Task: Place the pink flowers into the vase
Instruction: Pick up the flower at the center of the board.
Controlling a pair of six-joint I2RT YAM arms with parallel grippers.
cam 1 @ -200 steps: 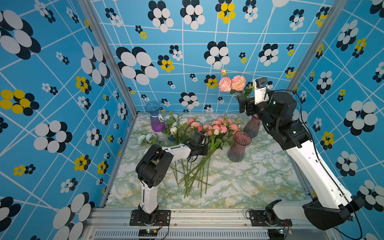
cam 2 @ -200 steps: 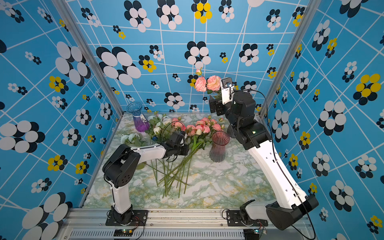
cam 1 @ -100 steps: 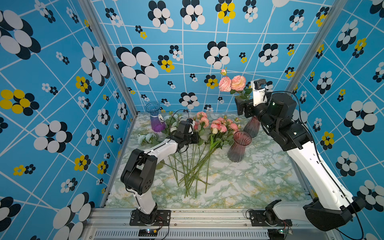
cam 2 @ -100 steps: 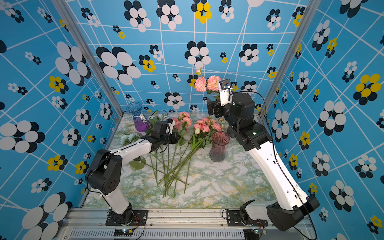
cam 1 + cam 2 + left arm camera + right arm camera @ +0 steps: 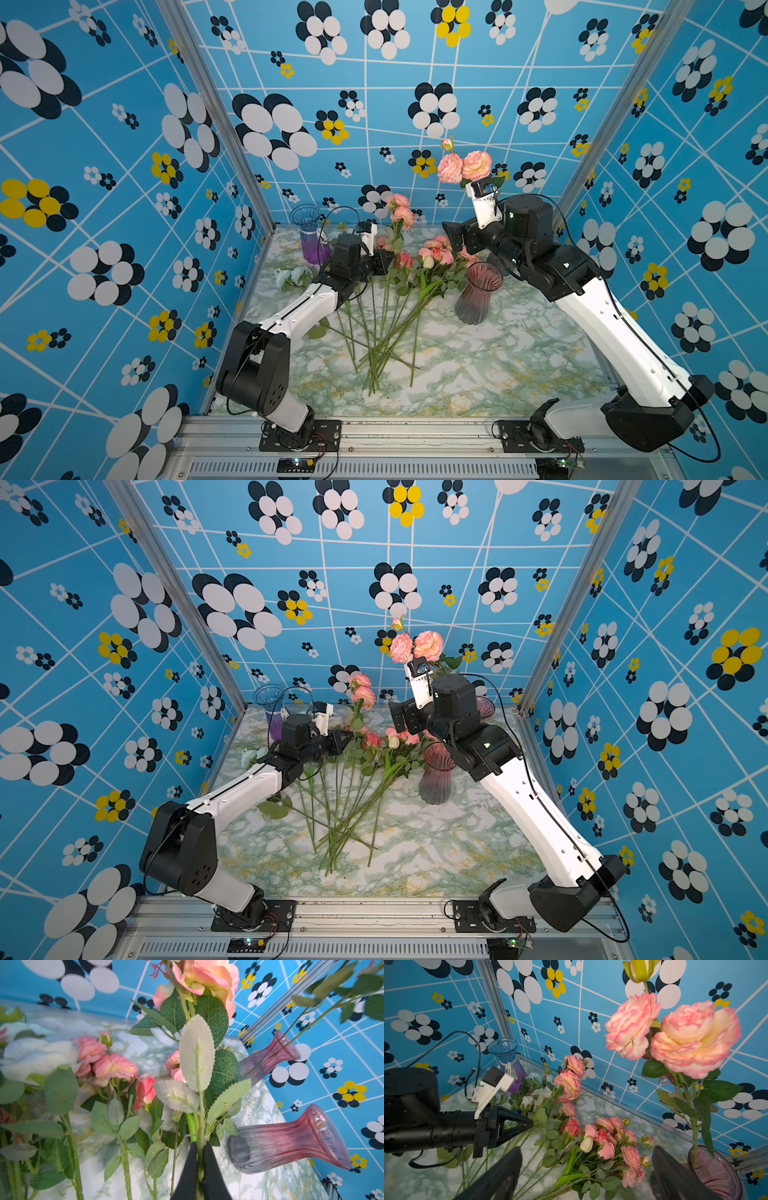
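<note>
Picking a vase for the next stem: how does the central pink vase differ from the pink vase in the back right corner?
The central pink vase is empty; the corner pink vase holds a tall stem with two pink blooms. The central vase stands in the open; the corner vase is mostly hidden behind the right arm in the top views. Both are upright ribbed pink glass with flared mouths.

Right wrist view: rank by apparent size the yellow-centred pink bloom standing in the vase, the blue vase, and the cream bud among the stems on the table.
1. yellow-centred pink bloom, but it is nearest the camera, so its true size is unsure.
2. blue vase.
3. cream bud.
</note>
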